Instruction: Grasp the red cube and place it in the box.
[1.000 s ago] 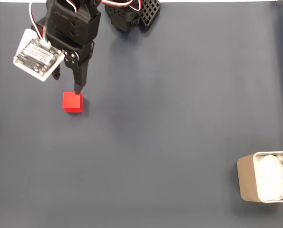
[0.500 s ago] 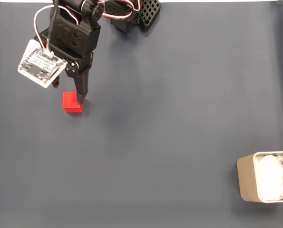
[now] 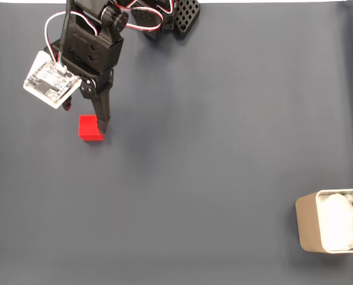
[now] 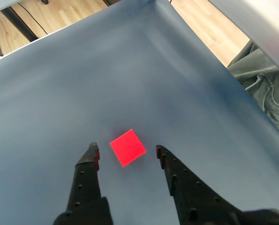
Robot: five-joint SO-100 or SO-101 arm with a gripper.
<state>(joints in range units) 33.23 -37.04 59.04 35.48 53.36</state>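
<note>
The red cube [image 3: 90,128] lies on the dark mat at the left of the fixed view. My gripper [image 3: 85,119] is open and straddles it: one black finger [image 3: 102,122] runs down the cube's right side, and the other is mostly hidden under the white wrist camera board [image 3: 48,79]. In the wrist view the red cube [image 4: 127,147] sits on the mat between the two tips of the gripper [image 4: 126,151], with a gap on each side. The beige box [image 3: 305,222] with white wrinkly lining [image 3: 340,223] stands at the bottom right edge, far from the cube.
The arm's black base [image 3: 164,18] stands at the top edge of the mat. The wrist view shows wooden floor [image 4: 59,11] beyond the mat's far edge and grey-green cloth [image 4: 263,93] off its right side.
The gripper has come down and forward, from just behind the cube to either side of it. The cube has not moved.
</note>
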